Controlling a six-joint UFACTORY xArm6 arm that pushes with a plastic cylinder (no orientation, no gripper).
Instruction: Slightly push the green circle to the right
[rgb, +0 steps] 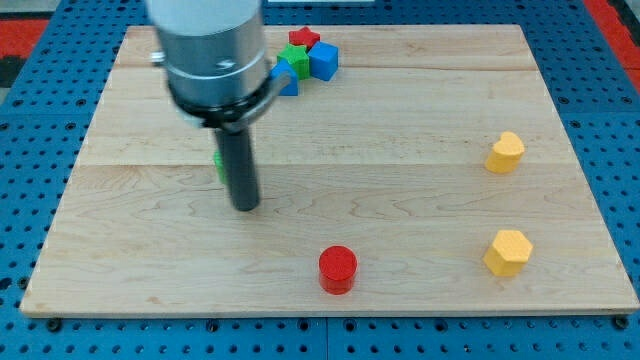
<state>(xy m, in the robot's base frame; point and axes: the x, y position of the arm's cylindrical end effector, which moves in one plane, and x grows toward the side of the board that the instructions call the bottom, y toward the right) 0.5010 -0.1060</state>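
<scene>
The green circle is almost wholly hidden behind my rod; only a thin green sliver shows at the rod's left edge, left of the board's middle. My tip rests on the board just below and right of that sliver, touching or very near the block; I cannot tell which.
A red cylinder stands near the view's bottom centre. Two yellow blocks sit at the right, one upper, one lower. At the top, a red star, a green block and blue blocks cluster together on the wooden board.
</scene>
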